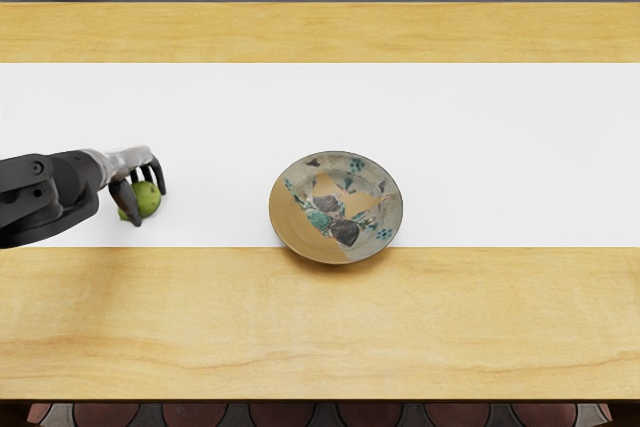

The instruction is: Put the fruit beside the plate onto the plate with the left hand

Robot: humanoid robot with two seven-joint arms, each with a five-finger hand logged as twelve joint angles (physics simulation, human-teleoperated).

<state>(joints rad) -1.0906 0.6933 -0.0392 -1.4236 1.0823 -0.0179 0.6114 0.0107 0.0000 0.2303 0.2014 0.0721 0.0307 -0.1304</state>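
Note:
A small green fruit lies on the white runner at the left, well away from the patterned plate in the middle of the table. My left hand comes in from the left edge and sits over the fruit, its dark fingers curled around it from above and the sides. The fruit still rests on the cloth. The plate holds nothing. The right arm does not show.
A white runner crosses the wooden table from side to side. Bare wood lies in front of and behind it. About 130 pixels of bare cloth separate the fruit from the plate's left rim.

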